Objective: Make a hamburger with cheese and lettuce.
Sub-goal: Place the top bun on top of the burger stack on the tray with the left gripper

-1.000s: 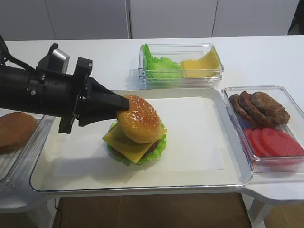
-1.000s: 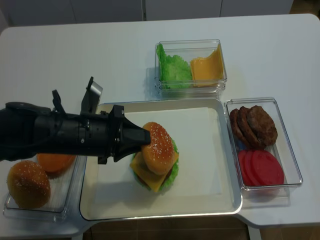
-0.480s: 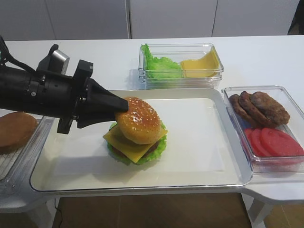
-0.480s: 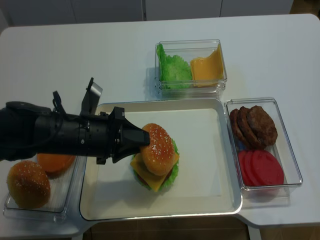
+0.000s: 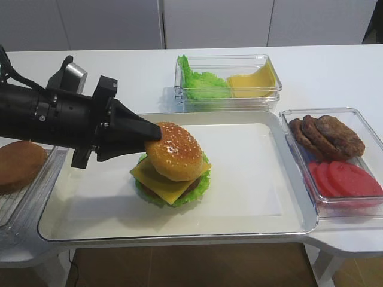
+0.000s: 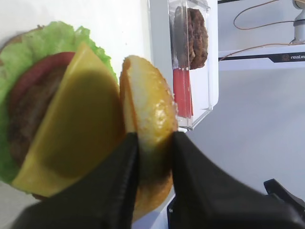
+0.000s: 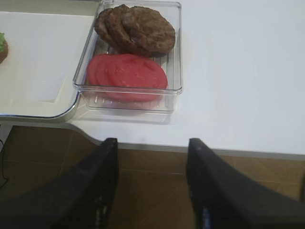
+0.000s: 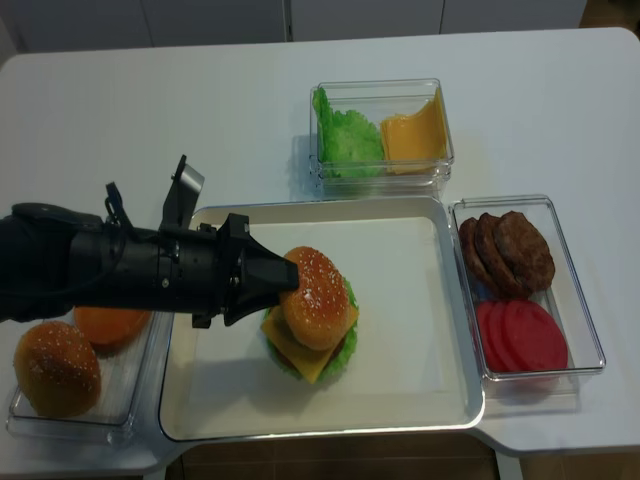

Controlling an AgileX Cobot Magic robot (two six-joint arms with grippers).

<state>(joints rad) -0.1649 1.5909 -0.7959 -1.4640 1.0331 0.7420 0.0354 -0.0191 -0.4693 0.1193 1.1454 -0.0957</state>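
Note:
The hamburger (image 5: 172,173) stands on the white tray (image 5: 257,221), left of its middle. Its frilly green lettuce (image 5: 202,184) rims a brown patty. The square yellow cheese (image 5: 154,181) lies on top with its corners sticking out. A sesame bun top (image 5: 176,152) rests tilted on the cheese. My left gripper (image 5: 157,133) reaches in from the left. In the left wrist view the left gripper (image 6: 153,138) is opening at the bun top's (image 6: 147,109) edge, with a finger still on each side. My right gripper (image 7: 152,143) hangs open over the floor, beyond the table's front edge.
A clear box (image 5: 227,84) behind the tray holds loose lettuce and spare cheese slices. Another box (image 5: 335,155) to the right holds patties and tomato slices. Left of the tray, a box (image 8: 40,420) holds bun halves (image 8: 55,365).
The bun top and my left gripper have hardly moved. The right arm has not moved.

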